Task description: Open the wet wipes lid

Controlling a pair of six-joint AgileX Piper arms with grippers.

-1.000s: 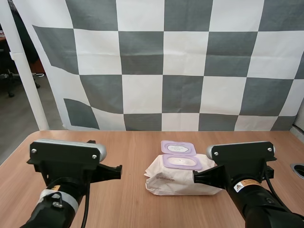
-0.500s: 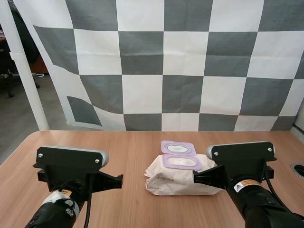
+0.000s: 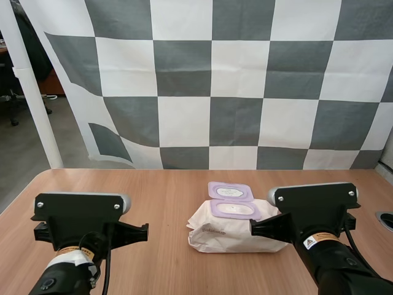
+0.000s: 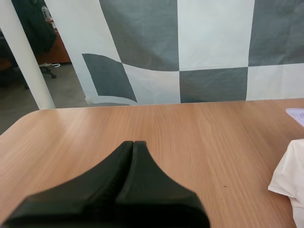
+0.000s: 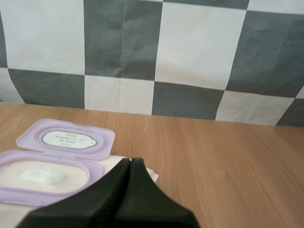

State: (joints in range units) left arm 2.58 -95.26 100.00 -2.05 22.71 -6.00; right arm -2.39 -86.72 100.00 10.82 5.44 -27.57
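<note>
The white wet wipes pack (image 3: 230, 228) lies right of the table's middle. Its purple lid (image 3: 230, 191) is flipped back and lies flat behind the purple-rimmed opening (image 3: 236, 209). My left gripper (image 4: 134, 142) is shut on nothing, its fingers one dark wedge over bare wood, with the pack's edge (image 4: 290, 183) off to its right. My right gripper (image 5: 130, 161) is also shut on nothing and hovers just above the pack's right end, beside the opening (image 5: 42, 176) and the open lid (image 5: 66, 138). In the high view my left arm (image 3: 80, 224) is left of the pack and my right arm (image 3: 313, 218) overlaps its right end.
The wooden table (image 3: 166, 190) has a rounded far-left corner (image 4: 28, 118). A dark round hole (image 3: 385, 219) sits near its right edge. Bare wood stretches between my left arm and the pack, and behind the lid.
My left arm has drawn back and slightly to the left, sitting lower in the high view. The right arm and the pack have not moved; the lid stays open.
</note>
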